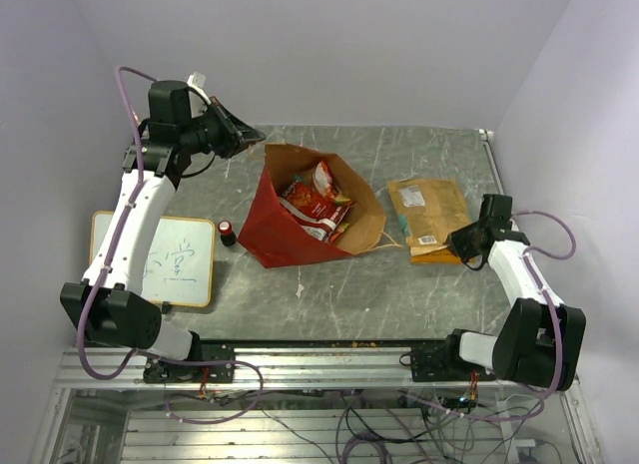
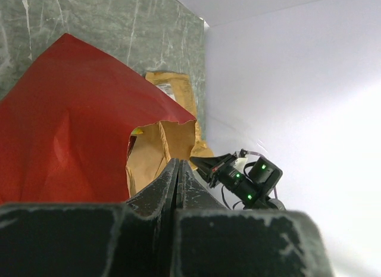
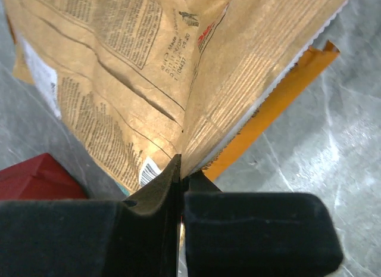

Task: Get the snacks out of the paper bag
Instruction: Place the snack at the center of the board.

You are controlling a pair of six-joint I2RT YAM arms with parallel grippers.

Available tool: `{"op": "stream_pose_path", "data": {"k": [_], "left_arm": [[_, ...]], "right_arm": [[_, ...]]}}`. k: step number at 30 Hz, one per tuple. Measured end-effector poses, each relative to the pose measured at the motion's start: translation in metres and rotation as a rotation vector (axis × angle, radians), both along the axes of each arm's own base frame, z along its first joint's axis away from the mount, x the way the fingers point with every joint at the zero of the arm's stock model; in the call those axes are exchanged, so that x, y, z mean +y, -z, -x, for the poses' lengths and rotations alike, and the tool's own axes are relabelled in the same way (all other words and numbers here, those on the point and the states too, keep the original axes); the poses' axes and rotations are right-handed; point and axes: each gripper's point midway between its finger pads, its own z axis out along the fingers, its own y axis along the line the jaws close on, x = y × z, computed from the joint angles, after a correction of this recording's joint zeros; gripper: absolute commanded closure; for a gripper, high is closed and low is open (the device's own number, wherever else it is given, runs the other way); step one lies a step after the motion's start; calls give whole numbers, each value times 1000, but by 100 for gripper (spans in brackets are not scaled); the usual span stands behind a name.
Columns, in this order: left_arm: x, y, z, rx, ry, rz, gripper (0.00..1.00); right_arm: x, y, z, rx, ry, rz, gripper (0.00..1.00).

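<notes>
Our right pincer (image 3: 180, 170) clamps the brown packet, parking it three o'clock of the paper bag (image 1: 272, 225). Our left pincer (image 2: 177, 165) hangs closed, empty.

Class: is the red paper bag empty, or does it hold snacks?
Not empty: red packets show inside the open paper bag; the orange chip bag lies outside it.

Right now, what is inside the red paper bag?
Through the paper bag mouth, red and multicoloured snack packets show, piled together. Whatever lies beneath them is covered.
</notes>
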Motion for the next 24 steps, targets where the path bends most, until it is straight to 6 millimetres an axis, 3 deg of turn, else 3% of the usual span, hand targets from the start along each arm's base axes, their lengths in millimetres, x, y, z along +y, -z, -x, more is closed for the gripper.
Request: {"op": "stream_pose_path", "data": {"k": [5, 11, 18, 24], "left_arm": [[0, 0, 1, -6, 3, 2, 88], [-1, 1, 1, -7, 5, 4, 87], [-1, 2, 1, -7, 7, 4, 87], [-2, 1, 2, -6, 13, 7, 85]], "right_arm": [[5, 21, 18, 49, 9, -25, 100], [9, 34, 29, 99, -12, -32, 69], [11, 31, 47, 129, -59, -12, 53], [15, 13, 62, 115, -125, 11, 33]]}}
